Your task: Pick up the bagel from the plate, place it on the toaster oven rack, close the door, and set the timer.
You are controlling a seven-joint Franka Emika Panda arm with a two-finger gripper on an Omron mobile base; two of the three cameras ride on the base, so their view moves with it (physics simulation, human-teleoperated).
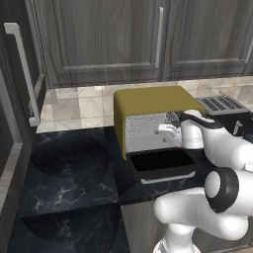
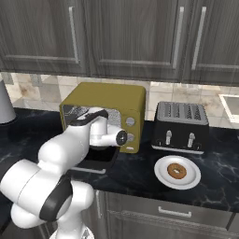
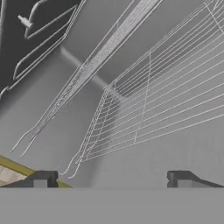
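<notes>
A: Our gripper (image 3: 109, 178) sits at the frame bottom, jaws wide apart and empty, facing the rack (image 3: 148, 100).

B: We see the bagel (image 2: 177, 171) on the plate (image 2: 161, 175), lower right.

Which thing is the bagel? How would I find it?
Find the black toaster on the dark counter. Right in front of it sits a white plate, and the bagel lies on it. It is the only brown ring with a hole there.
</notes>
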